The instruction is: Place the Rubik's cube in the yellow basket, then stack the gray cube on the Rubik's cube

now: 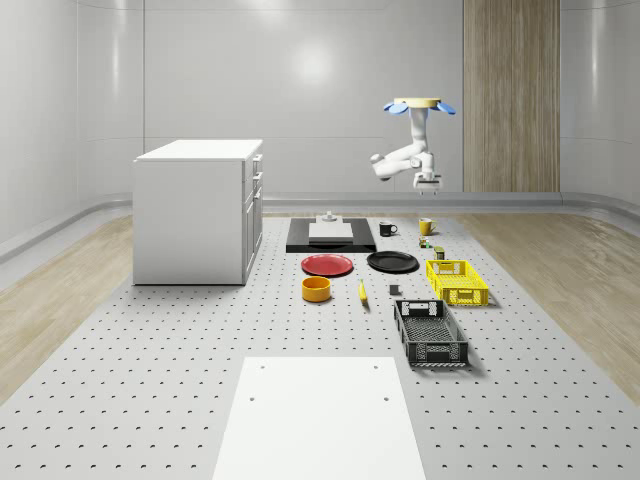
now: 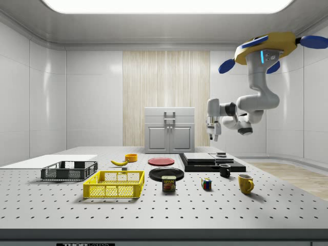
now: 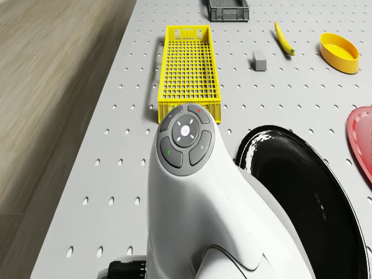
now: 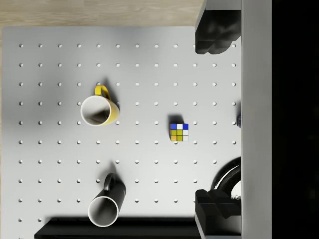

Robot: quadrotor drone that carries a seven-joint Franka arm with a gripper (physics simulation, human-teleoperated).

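The Rubik's cube [image 4: 179, 132] lies on the perforated table between the yellow mug [image 4: 98, 109] and the black plate; it is also in the side view [image 2: 206, 184] and the whole-scene view [image 1: 424, 243]. The yellow basket [image 1: 457, 281] [image 2: 115, 184] [image 3: 187, 70] stands nearer the table's front, with no load in it. A small gray cube [image 3: 259, 60] [image 1: 395, 291] sits beside the basket. The drone [image 1: 420, 103] [image 2: 266, 48] hovers high over the mugs' end of the table. My gripper [image 4: 216, 124] [image 1: 428, 186] [image 2: 213, 134] hangs open far above the Rubik's cube, holding nothing.
A Spam can [image 2: 168, 183], black mug [image 4: 105, 204], black plate [image 3: 302, 192], red plate [image 1: 327, 265], banana [image 3: 284, 39], orange bowl [image 1: 316, 289] and black crate [image 1: 430, 333] lie around. A white cabinet [image 1: 195, 210] stands at the whole-scene view's left.
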